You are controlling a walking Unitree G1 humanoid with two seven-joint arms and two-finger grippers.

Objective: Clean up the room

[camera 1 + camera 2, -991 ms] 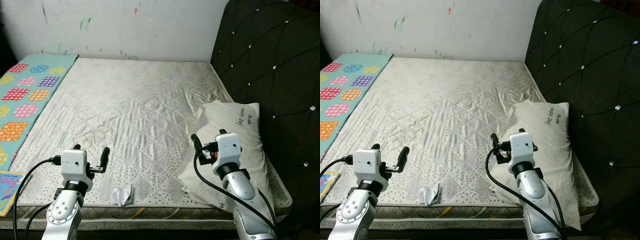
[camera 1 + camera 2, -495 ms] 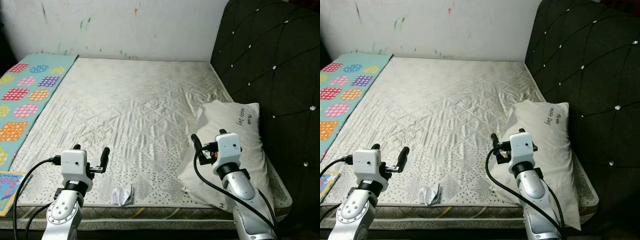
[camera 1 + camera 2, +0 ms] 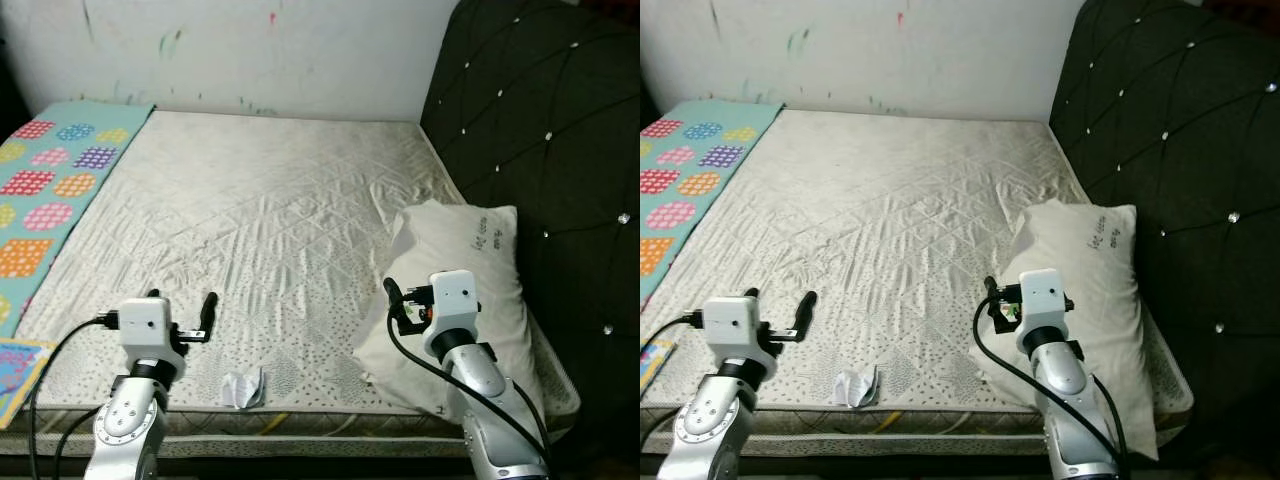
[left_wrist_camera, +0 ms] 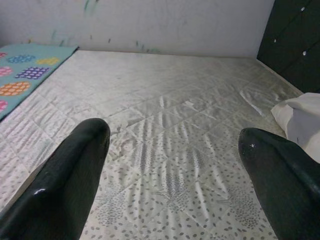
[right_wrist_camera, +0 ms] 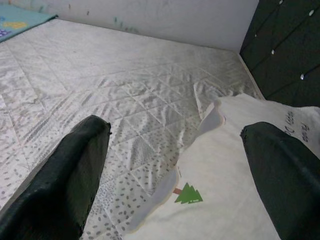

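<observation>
Left eye view showed both arms raised over the near edge of the bed, apparently in a ready posture before any pick. The left end effector was spread wide and held nothing; it hovered above the mattress at near left. The right end effector was likewise spread and empty, positioned over the near-left corner of the pillow. The pillow lay at the right side of the bed against the dark tufted headboard. A crumpled paper scrap, judged the likeliest item for cleanup, rested on the near edge of the mattress between the 2 arms, closer to the left one. A patterned mat lay along the left side. The pillow carried 2 lines of script, too small to read, and a small green tree print.
</observation>
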